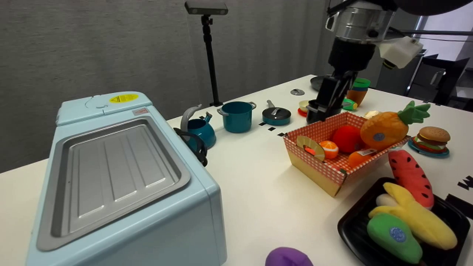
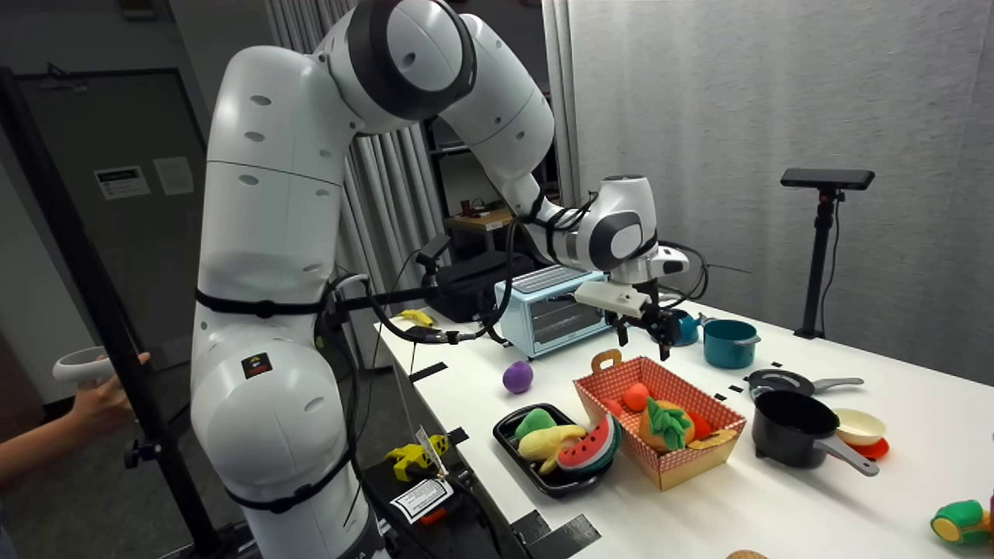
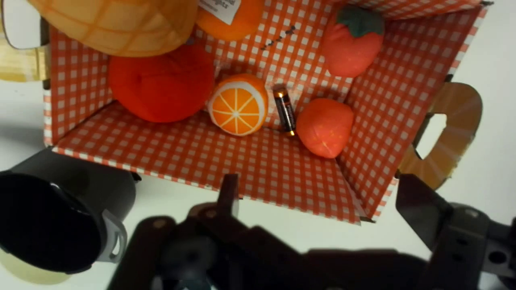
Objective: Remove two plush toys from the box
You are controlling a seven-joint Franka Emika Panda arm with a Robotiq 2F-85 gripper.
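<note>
The small purple plush (image 1: 288,257) lies on the table outside the box; it also shows in an exterior view (image 2: 518,377). The round red plush (image 3: 161,84) lies inside the chequered box (image 3: 282,173), partly under the orange leafy plush (image 3: 121,24). In an exterior view the red plush (image 1: 346,139) sits against the box's far inner wall. The orange box (image 1: 312,175) stands on the table; it also shows in an exterior view (image 2: 703,460). My gripper (image 3: 316,179) is open and empty above the box's long rim. It also shows in an exterior view (image 2: 643,341).
The box also holds an orange-slice plush (image 3: 238,105), two strawberry-like plushes (image 3: 325,128), an orange plush (image 3: 231,18) and a battery (image 3: 284,110). A black tray (image 1: 342,229) with plush pieces stands beside it. A black pot (image 2: 792,435), teal pot (image 2: 730,345) and pale-blue oven (image 2: 567,310) stand around.
</note>
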